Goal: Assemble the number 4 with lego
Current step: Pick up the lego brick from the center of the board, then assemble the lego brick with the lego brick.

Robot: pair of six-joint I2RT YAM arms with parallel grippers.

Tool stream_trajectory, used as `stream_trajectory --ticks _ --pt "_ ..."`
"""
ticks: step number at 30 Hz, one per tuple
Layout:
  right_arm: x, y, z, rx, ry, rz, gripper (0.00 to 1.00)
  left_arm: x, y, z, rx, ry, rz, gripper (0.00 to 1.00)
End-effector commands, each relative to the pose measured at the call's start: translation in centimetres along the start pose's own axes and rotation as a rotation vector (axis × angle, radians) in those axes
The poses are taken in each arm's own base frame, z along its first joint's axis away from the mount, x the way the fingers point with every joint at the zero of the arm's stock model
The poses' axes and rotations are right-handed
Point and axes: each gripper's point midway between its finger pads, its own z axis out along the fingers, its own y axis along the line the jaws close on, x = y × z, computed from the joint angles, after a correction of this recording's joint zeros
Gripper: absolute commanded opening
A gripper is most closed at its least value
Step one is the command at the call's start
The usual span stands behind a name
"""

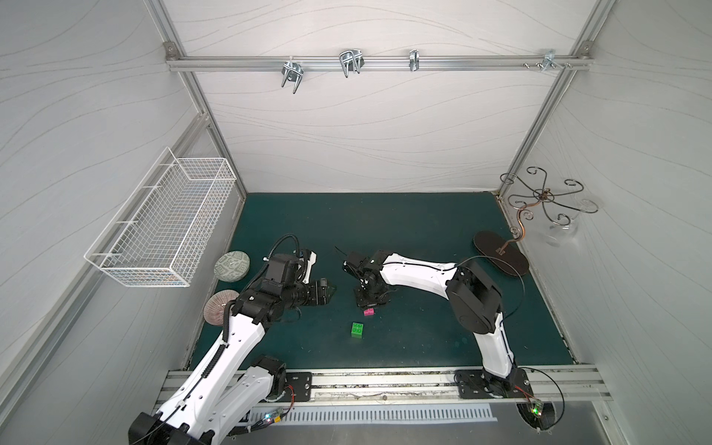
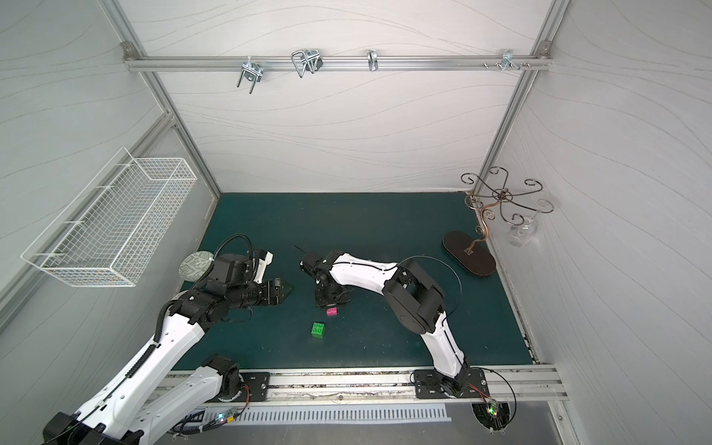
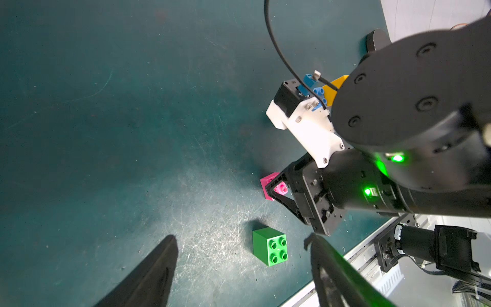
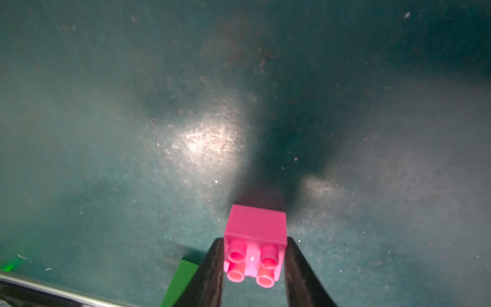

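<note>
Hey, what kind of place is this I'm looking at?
Probably a robot test cell in a lab: the left arm and right arm bolted to a rail, white panels on an aluminium frame, and a dark green mat as the work surface.

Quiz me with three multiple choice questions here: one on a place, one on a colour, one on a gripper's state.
1. Where is the green brick? A loose on the mat; B lifted in the air; C stacked on another brick.
2. What colour is the brick in the right gripper? A orange; B pink; C white.
3. The left gripper is: A open and empty; B shut on a brick; C out of view.
Answers: 1 A, it sits alone in both top views. 2 B, the pink brick is pinched between its fingers. 3 A, its fingers are spread with nothing between.
</note>
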Motion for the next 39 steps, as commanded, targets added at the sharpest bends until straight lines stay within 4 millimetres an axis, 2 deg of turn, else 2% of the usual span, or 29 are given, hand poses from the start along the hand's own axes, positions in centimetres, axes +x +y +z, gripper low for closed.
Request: stream_trajectory --ticks 1,6,13,17,24,28,33,39 --pt "0.7 -0.3 0.3 0.033 0.028 -0.010 0.32 -0.6 -0.1 -0.3 0.001 -0.029 0.000 0.80" --pt "0.7 -0.3 -0.8 0.027 0.019 -0.012 0.25 -0.7 -0.1 -0.3 0.001 -0.029 0.002 0.80" --pt "0.3 -0.8 -5.6 -0.019 -0.027 0.004 0.22 -1.0 -0.2 0.1 0.007 -0.025 0.022 0.80" --pt "0.2 -1.7 -8.2 -0.042 -0.040 0.018 0.22 -1.6 -0.5 0.4 0.014 -0.015 0.042 0.80" --pt "-1.2 -4.9 -13.2 -0.048 -0.096 0.050 0.23 -3.2 -1.4 1.3 0.037 -0.008 0.073 0.80" --pt "-2.4 -7.0 -15.1 -0.047 -0.125 0.080 0.23 -3.8 -1.9 2.1 0.033 0.004 0.104 0.80" --pt "-3.9 -9.4 -16.5 -0.051 -0.148 0.109 0.23 -4.6 -2.6 3.1 0.035 0.014 0.142 0.80" --pt "-5.6 -11.7 -17.0 -0.049 -0.159 0.126 0.23 -4.6 -3.3 4.3 0.050 0.044 0.188 0.80"
